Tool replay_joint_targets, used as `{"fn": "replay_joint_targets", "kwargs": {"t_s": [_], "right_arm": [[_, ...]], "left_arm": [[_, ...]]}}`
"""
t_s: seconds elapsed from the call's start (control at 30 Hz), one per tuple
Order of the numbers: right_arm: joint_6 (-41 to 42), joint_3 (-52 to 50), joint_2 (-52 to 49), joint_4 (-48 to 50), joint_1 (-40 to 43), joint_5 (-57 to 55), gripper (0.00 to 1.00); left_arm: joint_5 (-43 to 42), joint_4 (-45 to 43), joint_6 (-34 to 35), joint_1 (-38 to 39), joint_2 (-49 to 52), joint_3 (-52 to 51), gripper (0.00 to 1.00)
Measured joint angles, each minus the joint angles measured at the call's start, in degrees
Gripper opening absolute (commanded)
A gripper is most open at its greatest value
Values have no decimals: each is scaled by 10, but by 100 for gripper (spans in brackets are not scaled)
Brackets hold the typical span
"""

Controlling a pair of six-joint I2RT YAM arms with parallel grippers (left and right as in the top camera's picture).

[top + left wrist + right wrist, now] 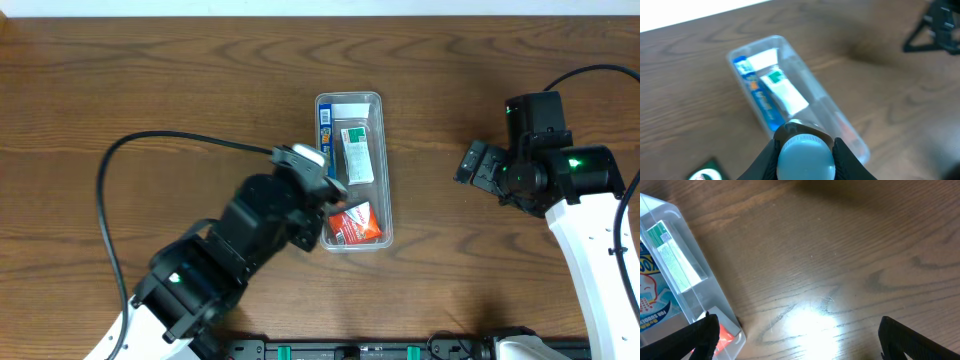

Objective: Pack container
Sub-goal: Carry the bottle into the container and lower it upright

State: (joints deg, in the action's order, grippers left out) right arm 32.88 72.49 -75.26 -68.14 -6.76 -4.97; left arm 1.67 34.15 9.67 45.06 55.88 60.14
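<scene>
Wood-grain surface [180,80] all round, and right in the middle sits the container [378,170], a long clear tray lying lengthwise away from the robot with its white label at the far end. It's already carrying cargo. A narrow blue box [760,97] runs along its left wall, a white box with green print [785,92] lies just beside that, and a red packet [355,222] sits at the near end.

Over to the left pincer [805,145], and it's clenched on a round item with a pale blue cap [805,162]. The cap fills the gap between both fingers. What's below the cap I can't make out. From overhead, that arm comes in from the near-left and hangs over the tray's near-left edge, covering part of the rim and the blue box's near end.

On the surface at the left wrist view's bottom-left edge, there's a dark green card or packet with a round white print [705,172], mostly cut off.

The right pincer [797,330] is released, fingers [695,337] spread wide with nothing but bare wood between them. It's well off to the right of the tray, whose near corner just shows beside its left finger.
</scene>
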Motion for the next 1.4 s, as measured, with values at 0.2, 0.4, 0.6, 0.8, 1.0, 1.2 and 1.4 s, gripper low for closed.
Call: {"fn": "replay_joint_targets", "kwargs": {"t_s": [0.2, 0.4, 0.6, 0.8, 1.0, 1.2, 1.4], "right_arm": [[0, 0, 0, 0, 0, 0, 99], [0, 0, 0, 0, 0, 0, 99], [0, 0, 0, 0, 0, 0, 99], [0, 0, 0, 0, 0, 0, 99], [0, 0, 0, 0, 0, 0, 99], [0, 0, 0, 0, 0, 0, 99], [0, 0, 0, 0, 0, 0, 99]], "left_arm": [[0, -30, 12, 37, 59, 0, 8], [38, -85, 67, 38, 167, 0, 7], [78, -158, 141, 39, 250, 0, 7], [122, -175, 206, 39, 312, 0, 7], [138, -194, 230, 38, 343, 0, 7], [140, -183, 249, 39, 347, 0, 7], [142, -179, 256, 39, 347, 0, 22]]}}
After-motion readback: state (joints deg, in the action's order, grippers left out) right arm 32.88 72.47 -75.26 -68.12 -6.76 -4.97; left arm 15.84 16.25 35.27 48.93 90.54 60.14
